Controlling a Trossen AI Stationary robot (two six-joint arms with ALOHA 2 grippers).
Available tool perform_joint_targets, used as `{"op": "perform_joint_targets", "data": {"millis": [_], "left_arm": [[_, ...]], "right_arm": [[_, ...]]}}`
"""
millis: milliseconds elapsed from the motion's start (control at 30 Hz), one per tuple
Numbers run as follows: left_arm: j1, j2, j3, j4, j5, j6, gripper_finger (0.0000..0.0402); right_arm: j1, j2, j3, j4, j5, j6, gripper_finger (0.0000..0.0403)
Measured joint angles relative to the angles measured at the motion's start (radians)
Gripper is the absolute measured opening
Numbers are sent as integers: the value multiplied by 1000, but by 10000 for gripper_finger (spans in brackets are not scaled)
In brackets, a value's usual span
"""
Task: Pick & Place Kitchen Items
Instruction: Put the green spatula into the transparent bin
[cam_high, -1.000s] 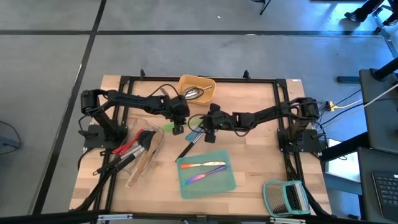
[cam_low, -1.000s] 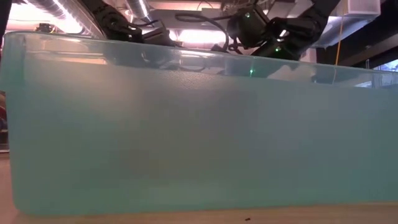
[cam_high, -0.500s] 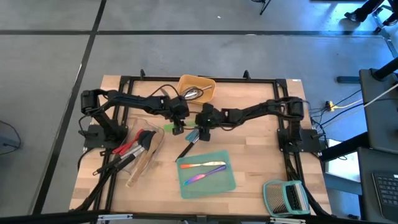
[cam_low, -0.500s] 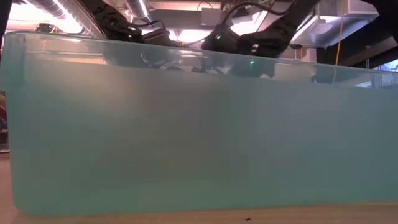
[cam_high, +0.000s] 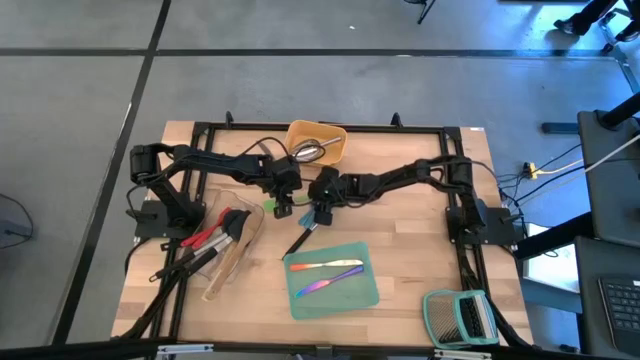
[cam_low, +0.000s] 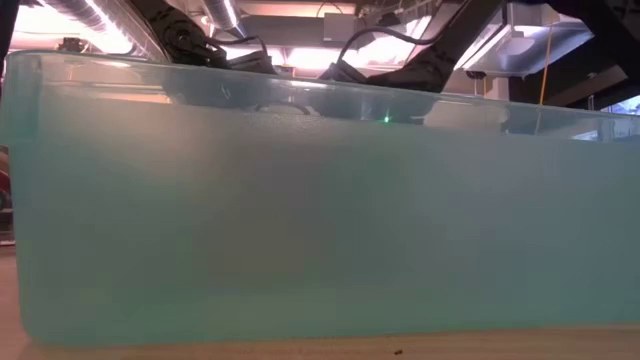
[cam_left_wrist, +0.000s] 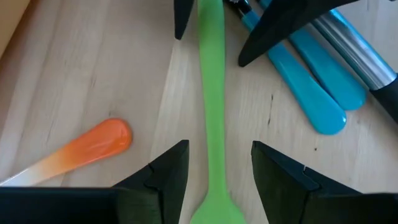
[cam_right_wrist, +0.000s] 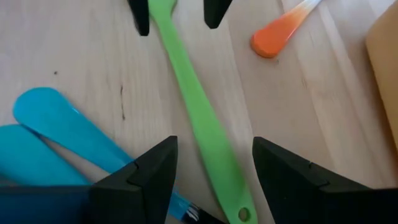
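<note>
A: Both grippers sit at one spot mid-table. The left gripper (cam_left_wrist: 214, 177) has its jaws spread either side of the green utensil (cam_left_wrist: 211, 106), which lies flat on the wood, not pinched. The right gripper (cam_right_wrist: 214, 168) straddles the same handle from the other end, its jaws also apart and gripping nothing.

B: And the rest?

A: Two blue-handled tools (cam_left_wrist: 311, 74) lie just beside the green one, an orange-tipped handle (cam_left_wrist: 93, 146) on its other side. Red and black utensils sit in the clear tray (cam_high: 243, 232), a steel one in the yellow tray (cam_high: 330, 133), iridescent cutlery (cam_high: 328, 277) in the teal tray (cam_high: 370, 295).

B: What could go wrong?

A: My worry is both closing on the one handle and pulling against each other. Or a finger dropping onto the blue handles, since they lie so close, and shoving them away. The fingertips of the two arms are also near enough to collide
</note>
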Motion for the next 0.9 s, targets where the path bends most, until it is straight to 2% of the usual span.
{"op": "perform_joint_targets", "data": {"millis": [200,400,533,733,900], "left_arm": [[0,0,0,1,1,-12,169],[0,0,0,2,0,-19,169],[0,0,0,2,-5,-20,169],[-1,0,0,2,-46,47,169],[-19,0,0,2,-169,175,169]], "right_arm": [[-26,5,1,-17,-90,29,177],[-31,5,1,-25,-115,40,115],[-31,5,0,-27,-116,37,87],[-32,4,-1,-27,-118,66,74],[-33,4,-1,-27,-141,73,72]]}}
